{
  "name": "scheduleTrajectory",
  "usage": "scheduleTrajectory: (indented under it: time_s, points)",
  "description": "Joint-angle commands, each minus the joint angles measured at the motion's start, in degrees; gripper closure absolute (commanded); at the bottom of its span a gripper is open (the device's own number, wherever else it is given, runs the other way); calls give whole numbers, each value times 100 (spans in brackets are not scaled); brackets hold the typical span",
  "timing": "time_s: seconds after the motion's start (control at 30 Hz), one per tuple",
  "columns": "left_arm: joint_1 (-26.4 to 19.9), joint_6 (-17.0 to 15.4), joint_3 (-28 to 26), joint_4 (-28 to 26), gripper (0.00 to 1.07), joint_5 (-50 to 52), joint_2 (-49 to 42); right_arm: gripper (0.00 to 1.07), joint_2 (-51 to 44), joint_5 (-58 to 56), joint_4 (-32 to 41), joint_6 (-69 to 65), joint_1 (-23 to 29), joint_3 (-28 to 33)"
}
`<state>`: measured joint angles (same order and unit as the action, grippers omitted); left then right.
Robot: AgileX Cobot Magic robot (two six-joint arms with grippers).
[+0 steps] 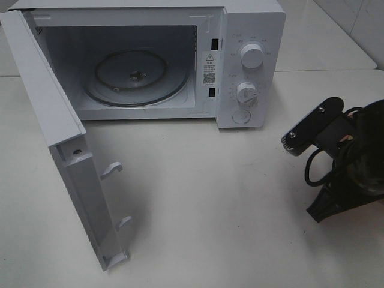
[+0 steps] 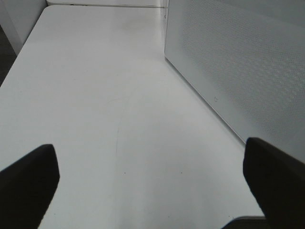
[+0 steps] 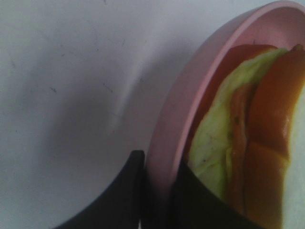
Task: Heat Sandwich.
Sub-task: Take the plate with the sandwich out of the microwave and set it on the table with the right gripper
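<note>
The sandwich (image 3: 267,119) lies on a round pink plate (image 3: 190,81) in the right wrist view. It shows tan-brown crust and yellow-green filling (image 3: 214,143). My right gripper (image 3: 161,160) is shut on the plate's rim, one finger (image 3: 126,191) outside and one finger (image 3: 195,200) inside beside the sandwich. In the high view only the right arm (image 1: 336,150) shows at the right edge, and the plate and sandwich are out of view there. My left gripper (image 2: 148,145) is open and empty above the bare table.
The white microwave (image 1: 252,60) stands at the back with its door (image 1: 60,132) swung open to the left. Its glass turntable (image 1: 135,75) is bare. A white dotted panel of the microwave (image 2: 248,62) is beside the left gripper. The white table (image 1: 210,210) spreads in front.
</note>
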<state>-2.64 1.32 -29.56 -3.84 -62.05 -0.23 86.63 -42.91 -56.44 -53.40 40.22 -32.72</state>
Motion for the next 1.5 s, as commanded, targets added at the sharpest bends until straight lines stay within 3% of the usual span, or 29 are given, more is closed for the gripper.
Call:
scheduleTrajectory:
  time_s: [0.03, 0.5, 0.97, 1.2, 1.5]
  points:
    - [-17, 11, 6, -6, 9, 52, -34, 104, 201, -229, -201, -413, 0, -189]
    - [-17, 11, 6, -6, 9, 52, -34, 103, 1031, -367, -327, -1066, -86, -659]
    - [-17, 11, 6, -6, 9, 52, -34, 102, 1736, -258, -516, -1106, -728, -773]
    - [-17, 11, 6, -6, 9, 52, -34, 102, 2177, -74, -940, -1473, -940, -773]
    - [-17, 11, 6, -6, 9, 52, -34, 91, 2699, -63, -1094, -1553, -940, -888]
